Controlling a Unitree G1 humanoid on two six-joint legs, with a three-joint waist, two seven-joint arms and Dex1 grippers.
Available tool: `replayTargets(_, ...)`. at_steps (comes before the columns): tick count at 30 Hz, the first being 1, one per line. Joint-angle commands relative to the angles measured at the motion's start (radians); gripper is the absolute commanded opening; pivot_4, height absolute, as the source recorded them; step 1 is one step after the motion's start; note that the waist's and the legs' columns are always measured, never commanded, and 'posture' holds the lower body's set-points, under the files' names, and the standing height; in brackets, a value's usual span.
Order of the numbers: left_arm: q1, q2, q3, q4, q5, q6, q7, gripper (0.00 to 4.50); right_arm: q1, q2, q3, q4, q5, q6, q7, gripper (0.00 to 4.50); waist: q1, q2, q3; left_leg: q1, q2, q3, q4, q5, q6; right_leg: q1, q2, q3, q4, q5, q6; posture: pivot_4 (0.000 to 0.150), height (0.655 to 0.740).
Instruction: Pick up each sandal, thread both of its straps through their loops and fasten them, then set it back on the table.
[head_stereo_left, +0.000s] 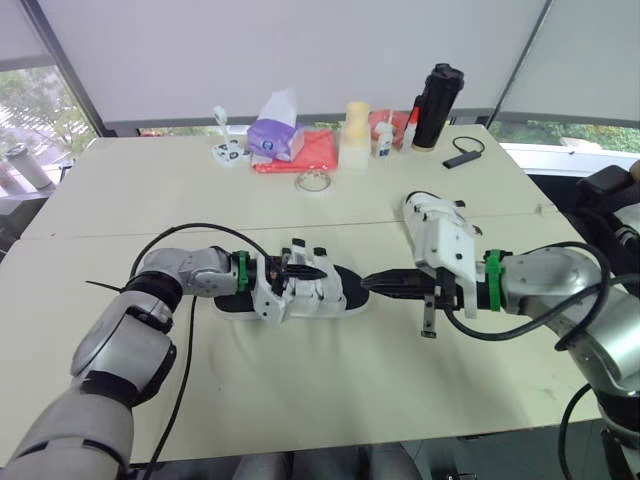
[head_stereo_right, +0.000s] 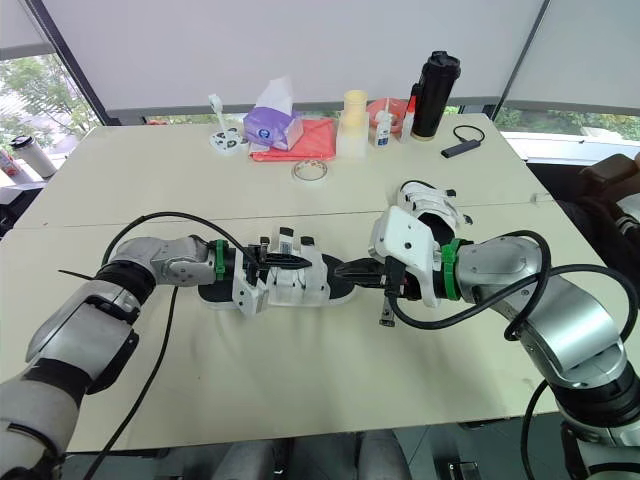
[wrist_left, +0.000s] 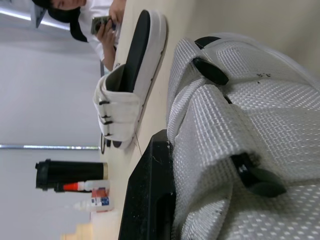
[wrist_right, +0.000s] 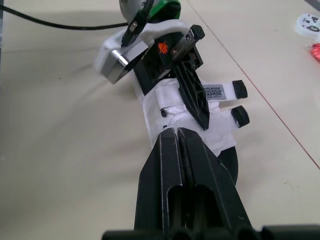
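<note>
Left end effector gripping a strap of the sandal that lies flat on the counter. Right end effector pinched shut, empty, tip just at that sandal's end. Second sandal right behind.

Place: an office meeting room, in use as a robot test space.
Walls: pale roller blinds hang over tall windows, with trees outside.
Furniture: 1 broad pale counter with a seam running across it.
Desk clutter: along the far edge lie a tissue pack, a red cloth, a tape roll, a glue bottle, a black tumbler and a small corded gadget.
People: a person beyond the counter's end holds a phone.
Test setup: the cabled left tool grips a strap of a white sandal, and the right tool is at its end. A 2nd sandal lies near.
</note>
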Motion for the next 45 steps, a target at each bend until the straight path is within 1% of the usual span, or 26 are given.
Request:
replayTargets(1,-0.038,0.000,0.038,0.061,-0.050,0.205,0.022,0.01,-0.045,-0.005,0.005,-0.030,0.019,0.012,-0.012,0.00,0.000,0.000,0.000,0.000,0.000,0.000,0.000,0.000,0.000,0.000,0.000,0.000,0.000,0.000,0.000,0.150,0.7400)
replayTargets(3,-0.047,-0.013,0.073,0.094,-0.104,0.326,-0.003,0.01,-0.056,-0.002,0.015,-0.025,0.020,0.014,-0.017,0.00,-0.001,0.000,0.000,0.000,0.000,0.000,0.001,0.000,0.000,0.000,0.000,0.000,0.001,-0.001,0.001,0.150,0.7400)
replayTargets(7,-0.065,-0.023,0.104,0.114,-0.148,0.564,0.005,0.01,-0.058,0.003,0.041,-0.008,0.008,-0.008,-0.019,0.00,-0.008,0.000,0.000,0.000,0.001,0.000,0.001,0.000,0.000,0.000,0.000,-0.001,0.002,-0.001,0.002,0.150,0.7400)
replayTargets(12,-0.070,-0.039,0.117,0.120,-0.183,0.756,0.019,0.01,-0.047,0.008,0.059,-0.003,-0.003,-0.031,-0.026,0.00,-0.007,-0.001,0.000,0.000,0.000,0.000,0.001,0.000,0.001,-0.001,0.000,-0.001,0.002,0.000,0.000,0.150,0.7400)
replayTargets(14,-0.079,-0.073,0.133,0.153,-0.206,0.941,0.011,0.01,-0.033,0.015,0.072,-0.001,-0.015,-0.051,-0.029,0.00,-0.005,-0.001,0.000,0.000,0.000,0.000,0.001,0.000,0.001,-0.001,0.000,-0.001,0.002,0.000,0.000,0.150,0.7400)
replayTargets(16,-0.084,-0.093,0.143,0.167,-0.227,1.045,0.003,0.01,-0.025,0.019,0.080,0.000,-0.023,-0.063,-0.031,0.00,-0.006,-0.001,0.001,0.000,0.000,0.000,0.001,0.000,0.001,0.000,0.000,-0.001,0.002,-0.001,0.001,0.150,0.7400)
replayTargets(22,-0.101,-0.121,0.153,0.158,-0.261,1.174,0.018,0.01,-0.012,0.023,0.095,0.017,-0.039,-0.098,-0.027,0.00,-0.010,-0.001,0.001,0.000,0.000,0.000,0.001,0.000,0.001,-0.001,0.001,0.000,0.003,-0.001,0.001,0.150,0.7400)
replayTargets(29,-0.104,-0.127,0.153,0.156,-0.291,1.211,0.028,0.01,-0.009,0.031,0.103,0.021,-0.042,-0.109,-0.031,0.00,-0.010,-0.001,0.001,0.000,0.000,0.000,0.001,0.000,0.001,-0.001,0.001,0.000,0.003,0.000,0.000,0.150,0.7400)
replayTargets(39,-0.142,-0.194,0.148,0.184,-0.314,1.276,0.015,0.01,-0.011,0.037,0.109,0.022,-0.050,-0.106,-0.031,0.00,0.000,-0.002,0.001,0.000,-0.001,0.000,0.001,0.000,0.001,0.000,0.000,0.000,0.002,0.000,0.000,0.150,0.7400)
replayTargets(45,-0.146,-0.204,0.156,0.194,-0.323,1.285,0.000,0.01,-0.013,0.037,0.111,0.020,-0.051,-0.101,-0.031,0.00,0.000,-0.002,0.001,0.000,-0.002,-0.001,0.001,0.000,0.001,0.000,0.000,0.000,0.002,0.000,0.001,0.150,0.7400)
